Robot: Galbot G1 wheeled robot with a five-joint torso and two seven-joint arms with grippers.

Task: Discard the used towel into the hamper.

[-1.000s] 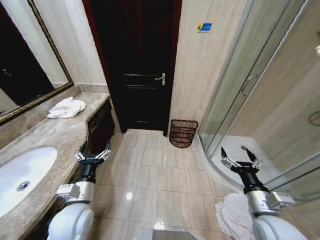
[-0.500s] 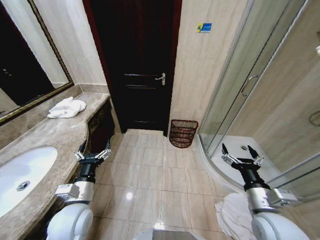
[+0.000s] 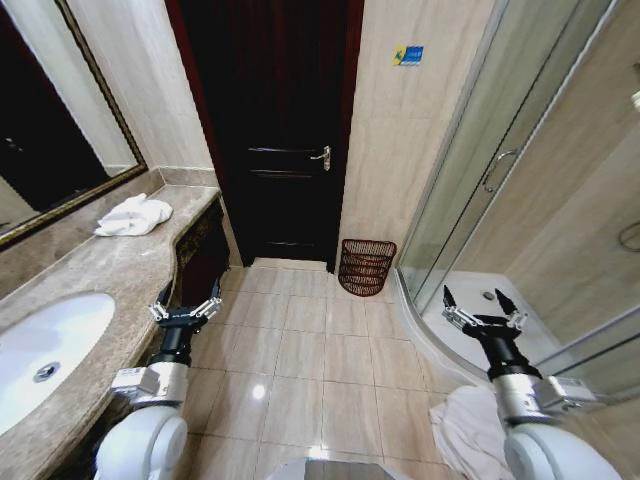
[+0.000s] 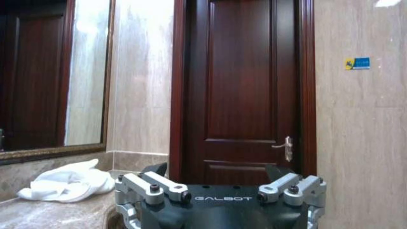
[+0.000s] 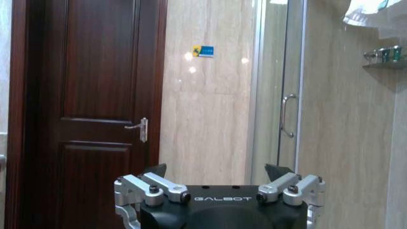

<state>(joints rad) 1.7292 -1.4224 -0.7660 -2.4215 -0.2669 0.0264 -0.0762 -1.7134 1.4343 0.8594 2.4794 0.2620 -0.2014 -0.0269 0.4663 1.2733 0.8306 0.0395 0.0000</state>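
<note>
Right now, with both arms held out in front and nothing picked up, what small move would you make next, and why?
Probably reach the left gripper toward the white towel bunched on the counter by the mirror. Both it and the right gripper are open and hold nothing, the towel lies on the left arm's side, and the hamper waits on the floor beside the door.

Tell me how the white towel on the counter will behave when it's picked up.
The towel lies crumpled in soft folds on the counter, so it will probably go floppy and drape from wherever it is pinched. It looks light for its bulk. A loose end may trail, so a hold on a thick fold seems safer.
</note>
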